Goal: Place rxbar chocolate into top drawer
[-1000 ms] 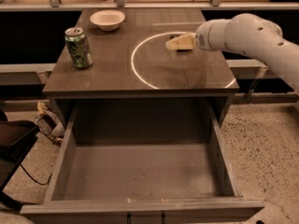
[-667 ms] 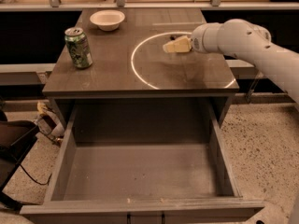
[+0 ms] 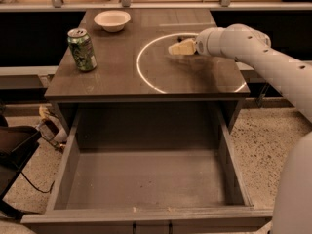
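Single camera view of the grey desk (image 3: 117,77) with the top drawer (image 3: 146,179) pulled fully open towards the near side. Compared with a second earlier, the white arm (image 3: 253,52), which enters from the right, has carried the pincer (image 3: 179,47) a little further left. The pincer now sits low over the desk, just inside the far right part of the pale ring (image 3: 138,65) marked on the top. The shift is small, which suggests a final approach to the pick rather than any carrying. The drawer is empty, so the placing step is not yet done.

Whether the pincer is wide, narrow or holding anything cannot be told from this view. The rxbar chocolate cannot be made out with certainty. A small dark flat patch (image 3: 184,35) just beyond the pincer, on the far arc of the ring, may be it.

Materials and shapes: the desk top is a smooth, dull brown-grey slab. The drawer is a deep rectangular box with plain matte grey walls and floor. The arm is rounded, glossy white casing, and the pincer is cream-coloured and wedge-like. At the far left stand a green soda can (image 3: 82,49), cylindrical with a metallic lid, and a shallow white bowl (image 3: 112,20), both well apart from the pincer.
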You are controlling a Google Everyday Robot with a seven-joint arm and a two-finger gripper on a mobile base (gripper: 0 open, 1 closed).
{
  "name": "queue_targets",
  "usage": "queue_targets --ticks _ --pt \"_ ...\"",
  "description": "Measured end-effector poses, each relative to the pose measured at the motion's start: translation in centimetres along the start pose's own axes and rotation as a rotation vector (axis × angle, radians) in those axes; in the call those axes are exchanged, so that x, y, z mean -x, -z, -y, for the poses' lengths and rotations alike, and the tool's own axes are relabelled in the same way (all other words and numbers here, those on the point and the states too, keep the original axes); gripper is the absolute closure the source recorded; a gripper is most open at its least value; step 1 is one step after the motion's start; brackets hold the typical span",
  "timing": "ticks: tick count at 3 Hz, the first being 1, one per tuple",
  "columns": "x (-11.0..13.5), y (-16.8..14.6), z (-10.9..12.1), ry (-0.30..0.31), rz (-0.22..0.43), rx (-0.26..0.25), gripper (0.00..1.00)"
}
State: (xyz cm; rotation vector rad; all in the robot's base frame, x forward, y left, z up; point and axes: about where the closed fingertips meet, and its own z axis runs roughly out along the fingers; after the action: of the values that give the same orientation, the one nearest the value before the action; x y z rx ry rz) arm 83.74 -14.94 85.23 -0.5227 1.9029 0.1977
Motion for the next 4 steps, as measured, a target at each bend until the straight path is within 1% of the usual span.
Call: queue_targets --ticks 1,2,3,4 --pt "-1.0 -2.3 0.7 -0.063 -0.009 0.0 0.0" --pt "-1.7 -3.3 0.8 -0.092 -0.018 0.001 0.0" --pt "-2.7 -3.6 1.2 -0.156 -0.011 0.019 0.16" --pt "-2.2 -3.3 1.2 -0.156 -0.011 0.019 0.39"
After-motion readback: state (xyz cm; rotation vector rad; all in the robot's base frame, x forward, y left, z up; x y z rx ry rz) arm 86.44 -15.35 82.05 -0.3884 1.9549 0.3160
